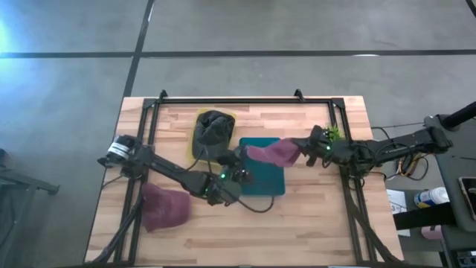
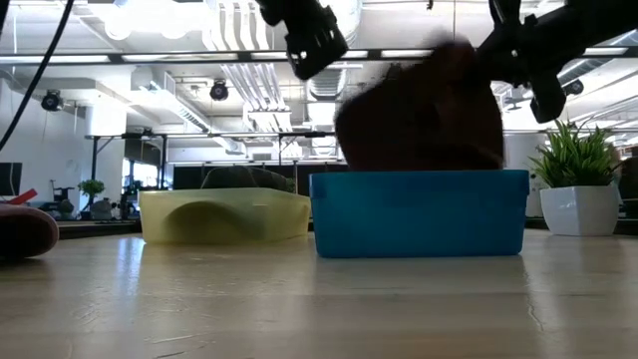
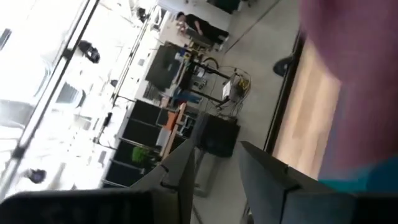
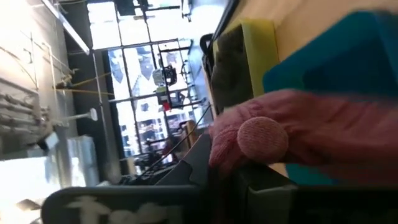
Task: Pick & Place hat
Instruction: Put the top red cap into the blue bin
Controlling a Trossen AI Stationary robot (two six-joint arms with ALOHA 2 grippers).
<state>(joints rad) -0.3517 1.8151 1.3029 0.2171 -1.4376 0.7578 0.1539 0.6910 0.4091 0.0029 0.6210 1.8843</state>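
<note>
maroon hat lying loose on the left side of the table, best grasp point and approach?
Pinch the maroon hat from straight above, on a raised fold near its middle. It lies slumped flat on the table with no stiff rim, so a side approach would probably just push it. The left gripper is closest; the right gripper is shut on the pink hat above the blue bin.

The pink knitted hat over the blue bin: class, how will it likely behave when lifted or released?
Probably floppy: the pink hat sags from the right gripper over the blue bin. Likely light and unlikely to slip, given its fuzzy knit and pompom.
</note>
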